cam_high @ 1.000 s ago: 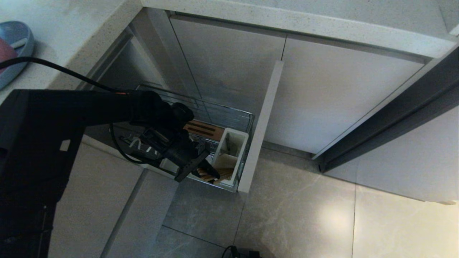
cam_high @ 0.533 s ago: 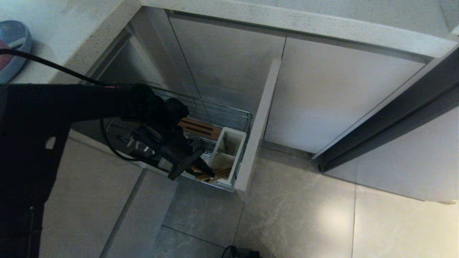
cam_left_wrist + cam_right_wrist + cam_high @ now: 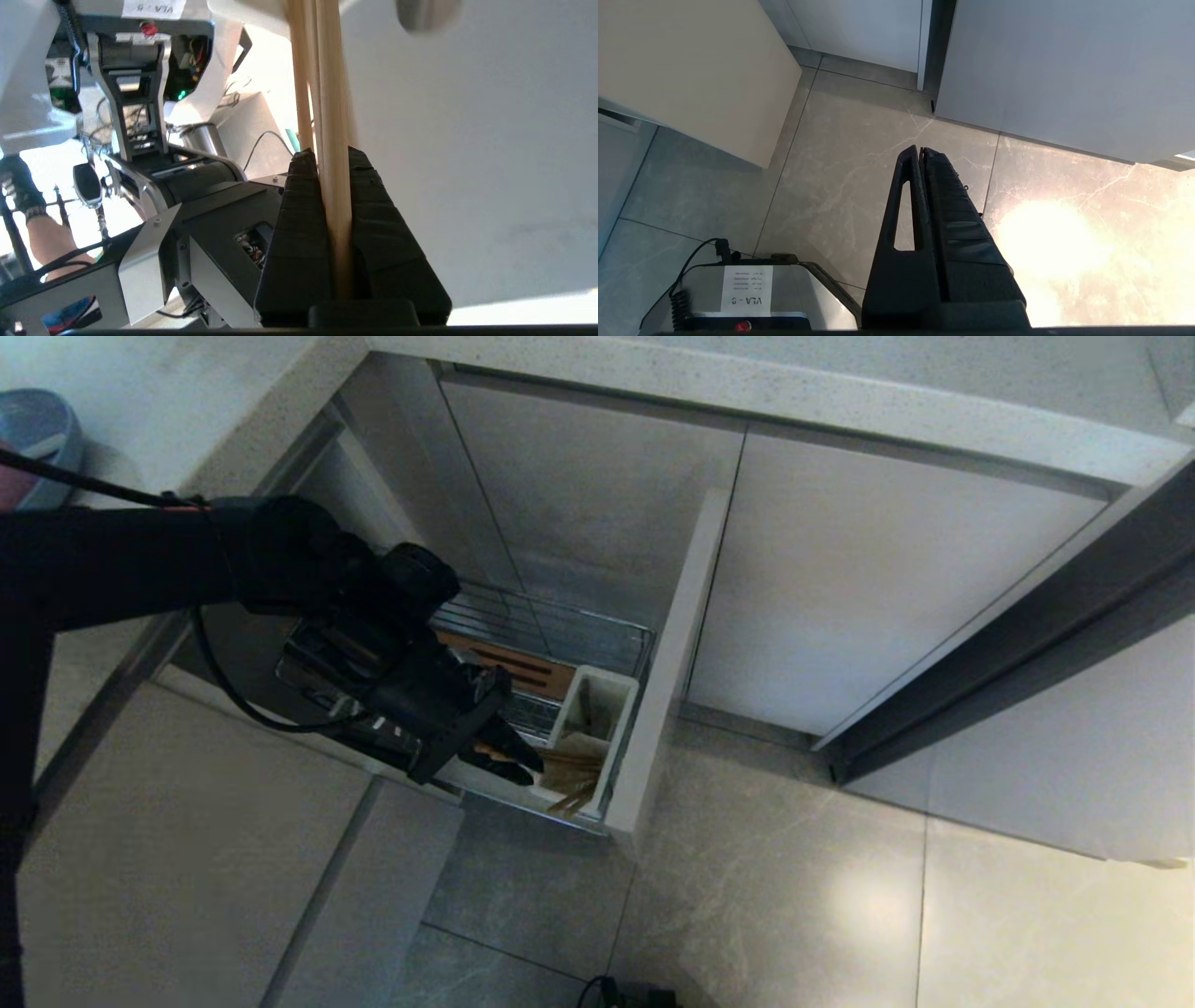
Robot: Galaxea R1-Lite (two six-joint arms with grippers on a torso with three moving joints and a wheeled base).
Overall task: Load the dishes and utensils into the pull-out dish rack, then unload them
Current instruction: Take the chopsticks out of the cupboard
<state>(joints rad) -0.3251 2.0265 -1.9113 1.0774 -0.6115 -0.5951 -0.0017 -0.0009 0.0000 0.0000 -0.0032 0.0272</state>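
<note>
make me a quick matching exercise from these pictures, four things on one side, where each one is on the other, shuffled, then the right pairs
Things:
1. chopsticks
2. blue plate
3. white caddy
4. right gripper

Places:
A. on the counter
B. clamped in the left gripper
C. hanging shut over the floor tiles
D. at the front end of the pull-out rack

Pairs: 1-B, 2-A, 3-D, 4-C

Left hand (image 3: pixel 518 761) clamped on chopsticks (image 3: pixel 571 782) beside white caddy (image 3: pixel 597 709) in pulled-out rack (image 3: pixel 560 625); blue plate (image 3: pixel 37 429) on worktop (image 3: pixel 168 392).
</note>
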